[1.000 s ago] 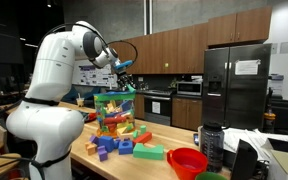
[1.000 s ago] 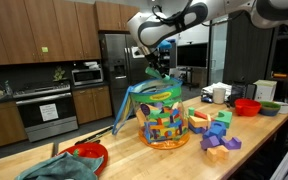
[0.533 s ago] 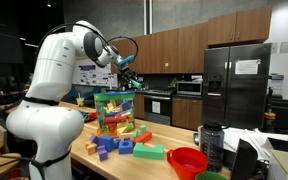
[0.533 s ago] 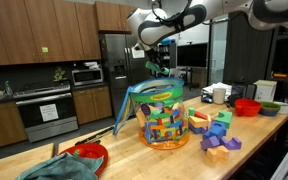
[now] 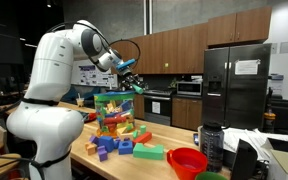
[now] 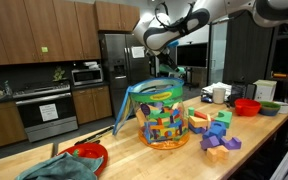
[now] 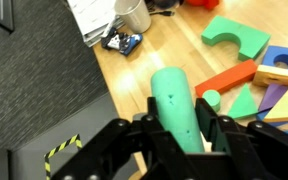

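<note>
One arm (image 5: 80, 42) rises from the white base at the end of the worktop (image 5: 156, 165). It bends at the elbow and reaches out roughly level. The wrist is turned down, so the tool (image 5: 131, 82) hangs in the air above the rim of the clear tub (image 5: 113, 112) of coloured blocks. The tool is clamped on a green cylinder (image 7: 176, 104), which lies lengthwise between the two fingers (image 7: 216, 128). The cylinder is off the worktop and touches nothing but the tool.

Views compared:
- Only the wrist view shows the grip itself, with a finger pressed to each side of the cylinder.
- The wrist view also shows loose pieces on the wood beyond the tool: a green arch (image 7: 234, 38) and an orange bar (image 7: 227, 78). A beige cup (image 7: 134, 14) stands nearer the edge.
- In both exterior views the cylinder is only a small green mark at the tool.
- The exterior views show what the wrist view does not, namely the tool's height over the tub.
- An exterior view adds a heap of loose blocks (image 6: 216, 132) beside the tub and a red bowl (image 6: 246, 106) farther along.

Edges and room: in the wrist view the worktop's edge runs diagonally close beside the tool. Dark grey floor (image 7: 34, 80) lies beyond it, marked with a strip of yellow-and-black tape (image 7: 62, 150). There is open air on every side of the tool, and the tub's rim is the nearest thing beneath it.
</note>
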{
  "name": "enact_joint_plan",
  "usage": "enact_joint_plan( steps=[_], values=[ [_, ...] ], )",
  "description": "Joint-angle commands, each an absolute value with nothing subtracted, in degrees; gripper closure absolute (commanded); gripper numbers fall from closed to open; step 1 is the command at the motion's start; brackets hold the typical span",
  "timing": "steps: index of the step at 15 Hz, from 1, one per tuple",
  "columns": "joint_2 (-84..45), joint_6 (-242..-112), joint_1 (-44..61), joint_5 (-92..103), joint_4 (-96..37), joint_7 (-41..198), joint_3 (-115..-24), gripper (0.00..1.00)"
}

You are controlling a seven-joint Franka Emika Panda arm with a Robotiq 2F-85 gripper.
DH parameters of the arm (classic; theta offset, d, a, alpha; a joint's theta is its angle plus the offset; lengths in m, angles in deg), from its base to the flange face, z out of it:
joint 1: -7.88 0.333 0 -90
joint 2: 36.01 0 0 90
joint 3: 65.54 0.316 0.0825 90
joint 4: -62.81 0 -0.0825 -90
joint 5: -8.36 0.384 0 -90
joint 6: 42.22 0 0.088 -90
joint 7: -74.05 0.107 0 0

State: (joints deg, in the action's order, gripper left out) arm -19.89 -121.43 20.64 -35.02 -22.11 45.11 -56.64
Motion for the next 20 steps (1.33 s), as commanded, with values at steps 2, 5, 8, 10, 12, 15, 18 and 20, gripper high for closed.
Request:
enact_joint_plan(
  steps=[2, 5, 8, 10, 12, 15, 18, 20],
  values=[
    [-26.45, -123.24, 19.23, -23.24, -37.31, 62.15, -55.85, 0.84],
    [-28.89, -127.28, 19.26, -16.65, -44.88, 73.69, -56.40, 0.84],
    [-31.28, -131.58, 19.23, -13.44, -50.51, 81.50, -56.69, 0.84],
    [-32.95, -135.69, 19.11, -11.89, -54.07, 87.21, -56.86, 0.84],
    [-34.50, -139.68, 19.26, -10.51, -57.44, 93.22, -56.78, 0.84],
    [-36.28, -145.99, 19.52, -8.99, -62.48, 101.90, -56.40, 0.84],
    [-37.02, -150.10, 19.71, -8.24, -65.81, 108.27, -55.68, 0.84],
    [-37.31, -151.73, 19.78, -8.40, -66.97, 111.26, -55.18, 0.84]
  ],
)
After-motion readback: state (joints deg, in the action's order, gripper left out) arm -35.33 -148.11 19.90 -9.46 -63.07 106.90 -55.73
